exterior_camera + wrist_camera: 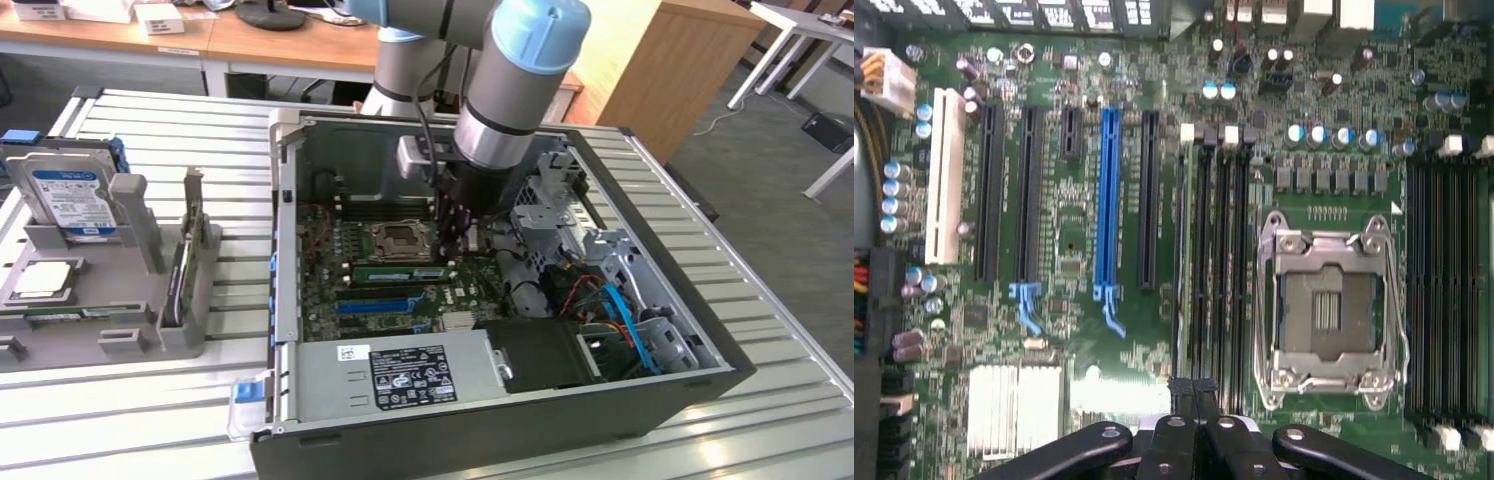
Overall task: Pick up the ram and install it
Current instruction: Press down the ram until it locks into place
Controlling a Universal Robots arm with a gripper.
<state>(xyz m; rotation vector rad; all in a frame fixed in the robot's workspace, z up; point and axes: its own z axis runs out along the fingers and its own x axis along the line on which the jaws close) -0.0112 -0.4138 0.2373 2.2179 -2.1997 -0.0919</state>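
The ram point(396, 272) is a thin green stick with black chips. It stands in a memory slot on the motherboard, just beside the CPU socket point(398, 240), inside the open computer case point(694, 385). My gripper point(462, 250) reaches down into the case, its tips at the end of the stick nearer the exterior view's right. In the wrist view the ram point(1181, 260) shows edge-on in the outermost of the black slots beside the CPU socket point(1329, 305). My gripper point(1192, 392) is shut with nothing between its black fingertips, which hover at the end of those slots.
A long blue expansion slot point(380, 305) point(1108, 200) runs beside the memory slots. The power supply point(400, 375) fills the case's near side, and cables point(607, 305) crowd the drive bays. At the exterior view's left, a grey fixture point(147, 340) holds a hard drive point(74, 200) and an upright card point(187, 250).
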